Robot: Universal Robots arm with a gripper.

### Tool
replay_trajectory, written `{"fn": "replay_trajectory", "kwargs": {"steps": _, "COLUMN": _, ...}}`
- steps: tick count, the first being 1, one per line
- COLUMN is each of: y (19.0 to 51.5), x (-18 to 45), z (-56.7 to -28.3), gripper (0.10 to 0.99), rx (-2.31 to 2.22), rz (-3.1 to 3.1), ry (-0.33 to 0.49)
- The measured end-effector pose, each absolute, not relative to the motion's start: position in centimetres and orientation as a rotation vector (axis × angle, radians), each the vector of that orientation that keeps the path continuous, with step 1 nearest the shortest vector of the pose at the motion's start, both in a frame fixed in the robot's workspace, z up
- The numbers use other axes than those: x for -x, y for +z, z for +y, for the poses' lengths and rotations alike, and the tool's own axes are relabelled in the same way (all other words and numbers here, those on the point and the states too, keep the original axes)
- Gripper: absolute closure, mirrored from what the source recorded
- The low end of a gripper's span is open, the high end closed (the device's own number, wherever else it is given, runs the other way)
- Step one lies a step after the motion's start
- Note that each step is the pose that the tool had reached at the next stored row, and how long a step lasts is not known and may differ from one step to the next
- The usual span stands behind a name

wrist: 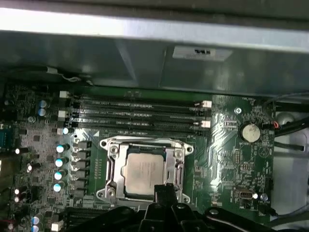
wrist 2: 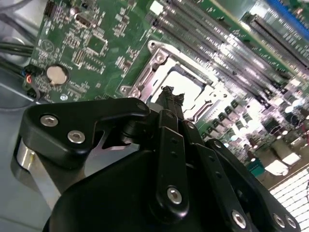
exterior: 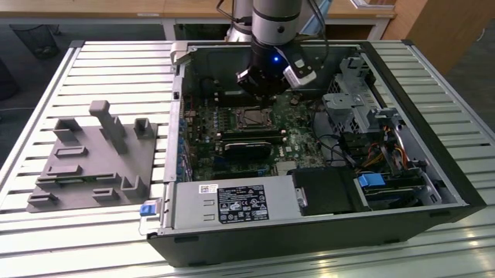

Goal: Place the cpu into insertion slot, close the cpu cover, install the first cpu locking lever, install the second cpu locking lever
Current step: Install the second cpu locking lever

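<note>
- My pincer (wrist: 164,193) is black.
- The cpu (wrist: 145,172) is silvery-grey.
- The cpu cover (wrist: 112,164) is bright silver.
- The motherboard (wrist: 227,159) is green.
- The memory slots (wrist: 137,115) are black.

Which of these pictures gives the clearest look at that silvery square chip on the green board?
The first wrist view: the cpu faces the camera, framed by the cpu cover. In the second wrist view it is glare-washed and partly behind the gripper. In the exterior view it sits small below the gripper.

Slatted metal table (exterior: 101,69) bearing an open computer case (exterior: 433,174) at 3 o'clock and a grey fixture block (exterior: 93,156) at 9 o'clock.
</note>
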State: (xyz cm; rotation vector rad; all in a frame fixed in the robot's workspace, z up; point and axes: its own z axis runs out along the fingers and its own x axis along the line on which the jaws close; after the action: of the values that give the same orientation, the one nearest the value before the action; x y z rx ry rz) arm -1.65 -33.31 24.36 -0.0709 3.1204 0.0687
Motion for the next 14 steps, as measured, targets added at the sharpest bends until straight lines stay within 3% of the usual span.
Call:
{"fn": "replay_trajectory", "kwargs": {"steps": 6, "y": 24.3, "x": 1.7, "z": -34.2, "gripper": 0.98, "rx": 0.07, "rz": 3.115, "ry": 0.178}}
{"fn": "replay_trajectory", "kwargs": {"steps": 14, "y": 24.1, "x": 1.7, "z": -36.3, "gripper": 0.98, "rx": 0.07, "rz": 3.113, "ry": 0.193}}
